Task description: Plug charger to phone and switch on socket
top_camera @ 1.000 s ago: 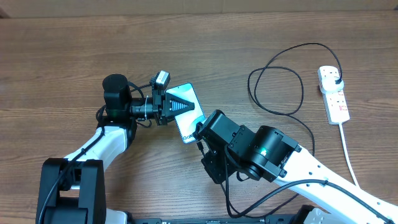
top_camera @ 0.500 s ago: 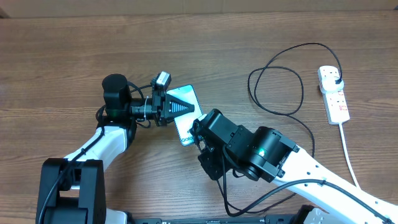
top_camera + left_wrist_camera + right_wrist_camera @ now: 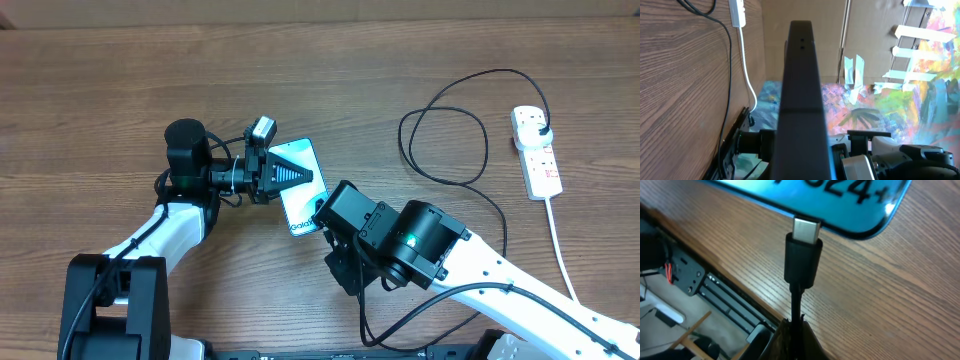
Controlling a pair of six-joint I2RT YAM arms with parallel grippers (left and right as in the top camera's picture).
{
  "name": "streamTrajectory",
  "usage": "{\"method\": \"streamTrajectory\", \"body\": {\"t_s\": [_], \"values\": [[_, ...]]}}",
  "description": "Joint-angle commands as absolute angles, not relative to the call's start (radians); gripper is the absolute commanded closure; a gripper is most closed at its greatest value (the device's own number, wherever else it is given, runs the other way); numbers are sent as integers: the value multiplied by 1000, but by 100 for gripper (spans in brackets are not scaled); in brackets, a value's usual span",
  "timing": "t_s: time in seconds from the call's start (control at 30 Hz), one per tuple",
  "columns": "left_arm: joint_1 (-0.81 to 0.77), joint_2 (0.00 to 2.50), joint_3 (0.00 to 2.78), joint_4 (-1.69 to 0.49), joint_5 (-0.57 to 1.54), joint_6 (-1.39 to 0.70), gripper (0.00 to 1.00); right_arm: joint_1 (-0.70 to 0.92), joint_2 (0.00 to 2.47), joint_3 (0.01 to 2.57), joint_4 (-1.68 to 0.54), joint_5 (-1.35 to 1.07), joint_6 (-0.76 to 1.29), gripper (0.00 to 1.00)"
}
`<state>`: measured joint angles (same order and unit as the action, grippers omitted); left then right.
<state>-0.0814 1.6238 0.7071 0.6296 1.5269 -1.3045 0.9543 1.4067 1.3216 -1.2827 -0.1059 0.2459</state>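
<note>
Surface (image 3: 100,90): brown wood-grain finish, matt to low sheen, with fine grain lines plain in the right wrist view.
Phone (image 3: 840,195): glass-like screen, glossy, lit blue, with a smooth dark rim.
Charger (image 3: 802,255): bright bare-metal tip and a moulded black plastic body with a satin finish. The cable is thin, black and rubbery-looking.
Socket (image 3: 538,158): smooth white plastic with a slight gloss.
Cord (image 3: 562,250) of the socket: white, with a smooth jacket.
Left tool (image 3: 312,176): black and matt, probably plastic; the overhead view is too coarse to confirm.
Arm shells (image 3: 170,232): white, glossy plastic.
</note>
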Motion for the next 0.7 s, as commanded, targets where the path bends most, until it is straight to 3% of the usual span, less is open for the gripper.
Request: {"method": "streamTrajectory", "body": {"t_s": [0.0,0.67], "values": [[-84,1621,718,641,1533,-1277,96,949,1409,1328,-1281,-202,170,96],[-85,1621,718,642,1519,-1191,96,949,1410,1328,-1277,-218,194,96]]}}
